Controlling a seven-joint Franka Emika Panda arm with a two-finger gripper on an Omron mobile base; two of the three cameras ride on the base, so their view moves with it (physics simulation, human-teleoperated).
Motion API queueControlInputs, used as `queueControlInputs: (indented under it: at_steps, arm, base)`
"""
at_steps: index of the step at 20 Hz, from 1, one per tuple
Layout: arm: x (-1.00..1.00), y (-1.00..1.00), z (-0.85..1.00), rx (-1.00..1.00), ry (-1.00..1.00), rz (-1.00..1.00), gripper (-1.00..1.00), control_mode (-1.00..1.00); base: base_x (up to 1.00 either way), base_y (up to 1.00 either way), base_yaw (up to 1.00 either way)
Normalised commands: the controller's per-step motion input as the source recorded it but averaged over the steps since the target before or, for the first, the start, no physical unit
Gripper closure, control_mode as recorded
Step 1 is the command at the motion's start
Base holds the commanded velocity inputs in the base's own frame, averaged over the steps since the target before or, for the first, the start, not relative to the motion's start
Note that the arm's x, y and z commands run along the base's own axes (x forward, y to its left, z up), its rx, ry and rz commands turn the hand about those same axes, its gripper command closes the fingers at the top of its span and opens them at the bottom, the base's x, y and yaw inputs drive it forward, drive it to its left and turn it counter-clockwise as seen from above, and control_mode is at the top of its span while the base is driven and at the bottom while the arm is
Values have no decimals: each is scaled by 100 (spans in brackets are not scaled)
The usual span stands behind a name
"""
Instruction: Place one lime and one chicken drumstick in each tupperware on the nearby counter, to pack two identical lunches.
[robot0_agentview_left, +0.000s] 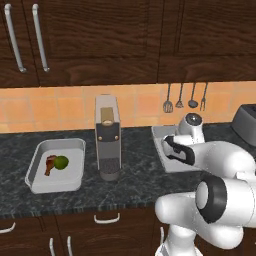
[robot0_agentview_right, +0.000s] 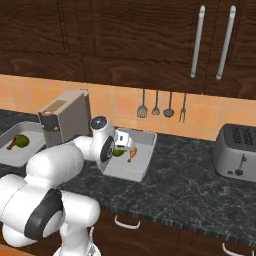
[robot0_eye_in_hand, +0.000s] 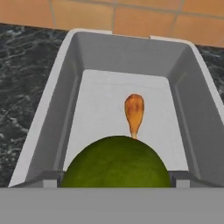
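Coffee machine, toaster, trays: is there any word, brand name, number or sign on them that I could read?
None can be read.
Tall grey coffee machine: a tan panel and dark front, no lettering.
Silver toaster: plain, with only a lever and a knob.
Two shallow light-grey tupperware trays: unmarked.
Dark wood cabinets and orange tiled wall: no signs.

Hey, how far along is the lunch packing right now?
The left tray already holds a lime and drumstick. The right tray has its drumstick; the second lime sits between the open pincer fingers over it. What's left: letting go and backing away.
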Motion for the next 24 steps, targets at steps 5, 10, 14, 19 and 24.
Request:
queueControlInputs:
  at_steps: [5, 10, 14, 19, 24]
  arm:
    - [53, -17, -41, 0, 0, 0, -100, -100]
    - [70, -5, -45, 0, 0, 0, -100, -100]
    - [-6, 0, 33, 0, -3, 3, -100, -100]
    - [-56, 0, 91, 0, -9, 0, -100, -100]
    - [-71, 0, 86, 0, -15, 0, -100, -100]
  base:
    - [0, 0, 0]
    - [0, 0, 0]
    - [0, 0, 0]
    - [0, 0, 0]
    - [0, 0, 0]
